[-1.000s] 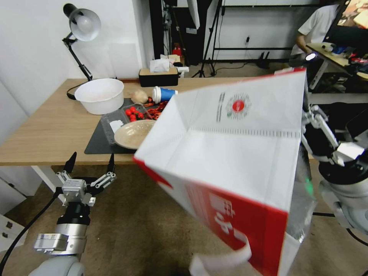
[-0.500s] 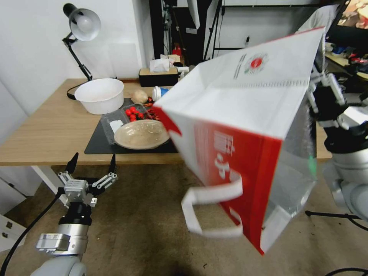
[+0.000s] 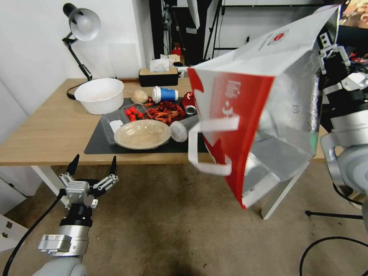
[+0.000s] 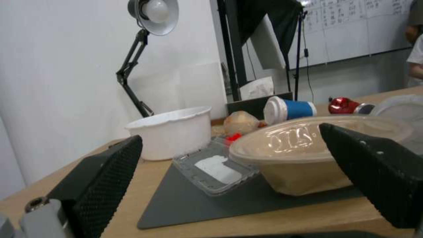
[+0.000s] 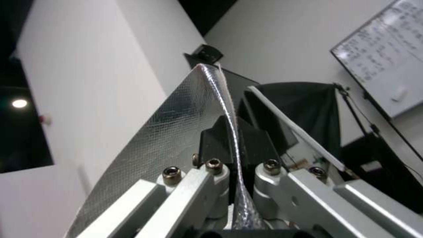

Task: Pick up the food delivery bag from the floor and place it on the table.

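Red-and-white bag (image 3: pixel 234 111), silver foil lining

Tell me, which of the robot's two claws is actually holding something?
The right gripper, raised at the right, is pinched shut on the edge of the food delivery bag, hanging tilted in the air. The left gripper is open and empty, low before the table.

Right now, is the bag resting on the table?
No, the right tool holds the food delivery bag in the air.

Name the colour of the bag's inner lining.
Silver foil, shown best in the head view: the food delivery bag is pinched at its rim by the right gripper.
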Motion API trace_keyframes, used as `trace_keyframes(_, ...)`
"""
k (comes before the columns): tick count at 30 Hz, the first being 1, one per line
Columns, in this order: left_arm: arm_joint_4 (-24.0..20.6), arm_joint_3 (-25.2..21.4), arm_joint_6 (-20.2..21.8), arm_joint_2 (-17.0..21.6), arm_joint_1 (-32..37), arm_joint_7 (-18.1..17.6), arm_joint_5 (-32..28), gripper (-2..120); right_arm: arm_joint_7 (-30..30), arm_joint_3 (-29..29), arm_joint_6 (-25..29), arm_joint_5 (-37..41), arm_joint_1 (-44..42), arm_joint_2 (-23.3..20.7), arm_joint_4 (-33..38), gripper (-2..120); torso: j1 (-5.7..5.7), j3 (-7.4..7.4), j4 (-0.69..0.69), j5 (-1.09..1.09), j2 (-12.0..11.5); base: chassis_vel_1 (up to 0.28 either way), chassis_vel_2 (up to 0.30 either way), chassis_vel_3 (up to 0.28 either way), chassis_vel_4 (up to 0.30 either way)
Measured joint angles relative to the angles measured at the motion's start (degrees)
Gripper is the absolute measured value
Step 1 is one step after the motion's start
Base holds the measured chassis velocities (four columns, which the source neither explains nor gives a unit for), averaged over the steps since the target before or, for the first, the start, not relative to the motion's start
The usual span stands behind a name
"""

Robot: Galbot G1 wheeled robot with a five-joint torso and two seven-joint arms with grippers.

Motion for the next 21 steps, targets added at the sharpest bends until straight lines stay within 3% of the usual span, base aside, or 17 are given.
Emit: trace_keyframes(21,0.5,-0.1,-0.4,-1.3,0.1,0.0,0.1,100,12.6,-2.0,-1.9,0.6,7.0,2.1,-5.2,0,-0.01,-0.01,0.0,0.0,0.0,0.0,0.0,0.0,0.0)
